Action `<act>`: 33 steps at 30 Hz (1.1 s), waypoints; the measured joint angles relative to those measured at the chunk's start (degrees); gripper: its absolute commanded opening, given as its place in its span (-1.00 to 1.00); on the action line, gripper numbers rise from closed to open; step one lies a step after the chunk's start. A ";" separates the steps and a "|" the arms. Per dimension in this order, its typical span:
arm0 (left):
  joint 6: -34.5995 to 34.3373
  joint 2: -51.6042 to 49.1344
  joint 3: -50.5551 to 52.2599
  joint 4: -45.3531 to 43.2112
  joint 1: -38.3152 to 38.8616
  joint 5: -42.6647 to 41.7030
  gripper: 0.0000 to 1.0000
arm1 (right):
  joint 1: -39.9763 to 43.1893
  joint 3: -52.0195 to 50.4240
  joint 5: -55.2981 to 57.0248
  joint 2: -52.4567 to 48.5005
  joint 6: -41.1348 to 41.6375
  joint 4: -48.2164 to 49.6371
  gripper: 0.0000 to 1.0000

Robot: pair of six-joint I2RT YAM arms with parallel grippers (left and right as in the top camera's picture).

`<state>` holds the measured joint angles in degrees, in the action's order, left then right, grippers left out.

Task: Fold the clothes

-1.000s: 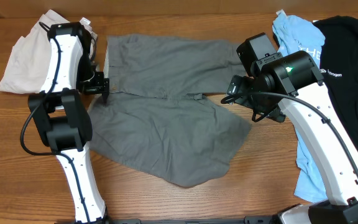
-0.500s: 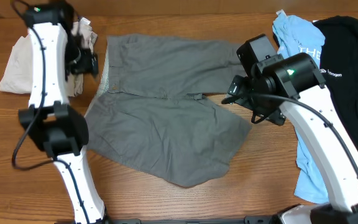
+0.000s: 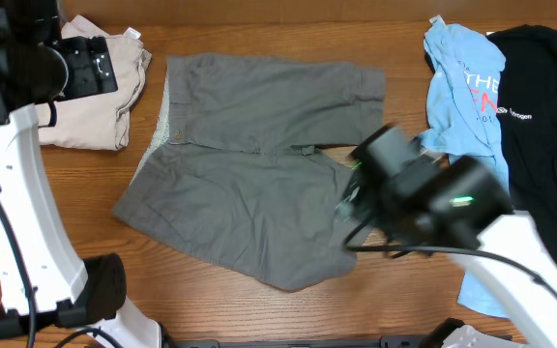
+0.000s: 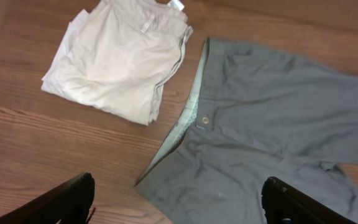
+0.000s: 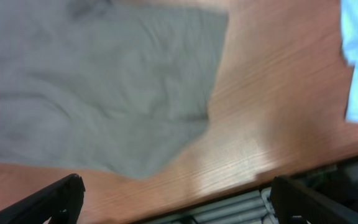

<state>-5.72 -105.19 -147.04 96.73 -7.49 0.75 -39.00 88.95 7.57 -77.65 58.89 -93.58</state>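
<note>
In the middle of the table (image 3: 211, 309), the grey shorts (image 3: 259, 184) are lying flat and unfolded. The waistband is facing left and the legs are pointing right, so the long axis is running left to right. Both pincers are gaping apart and holding nothing. The left gripper (image 4: 179, 202) is hanging high near the waistband end, the right gripper (image 5: 179, 199) above the near leg's hem. The first fold looks not yet begun. Next, pinch the near leg's edge and lay it over the far leg.
</note>
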 measured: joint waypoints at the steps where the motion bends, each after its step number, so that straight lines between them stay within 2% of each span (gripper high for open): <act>1: -0.26 0.70 0.02 -0.02 0.00 -0.11 0.79 | -1.49 -3.15 -0.63 -0.22 1.44 1.62 1.00; 7: -0.72 6.08 4.81 -0.07 0.00 -0.13 0.78 | -4.63 -21.92 -5.97 -1.40 5.79 17.68 1.00; 15: -1.92 9.11 20.04 -0.28 0.24 -1.42 0.71 | -4.63 -34.60 -9.27 -1.40 5.66 32.11 1.00; 22: -2.34 8.79 29.90 -3.89 4.15 -1.60 0.69 | -1.46 -37.97 -13.64 -4.50 1.75 38.60 1.00; 33: -2.95 8.79 37.29 -8.57 6.75 -1.57 0.69 | 6.75 -38.05 -19.30 -11.58 -5.05 39.69 1.00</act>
<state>-8.67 -96.40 -109.75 88.16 -0.73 -0.82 -32.25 50.89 -11.73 -89.23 53.84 -53.89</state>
